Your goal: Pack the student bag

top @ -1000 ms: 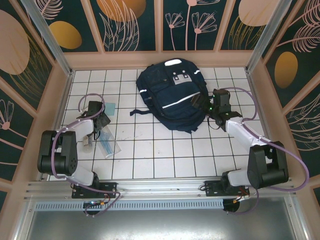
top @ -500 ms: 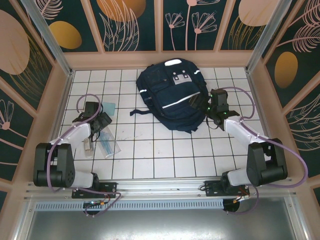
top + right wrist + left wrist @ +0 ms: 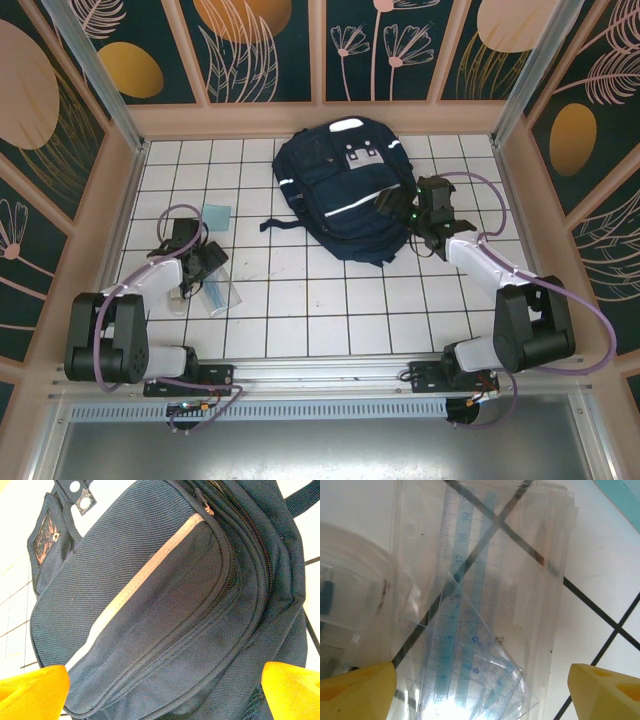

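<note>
hovering wide open above the clear ruler pouch (image 3: 480,580), our left gripper (image 3: 480,690) may slip on slick plastic. our right gripper (image 3: 160,692), also wide, hangs over the student bag (image 3: 335,190) at the far middle of the table (image 3: 330,315); its zips look shut, so we risk pinching fabric.

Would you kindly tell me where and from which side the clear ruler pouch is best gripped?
Probably across its long edges, coming straight down from above: the clear ruler pouch lies flat on the tiled table, and the open left gripper spans its narrow width, rulers running lengthwise between the fingers.
</note>
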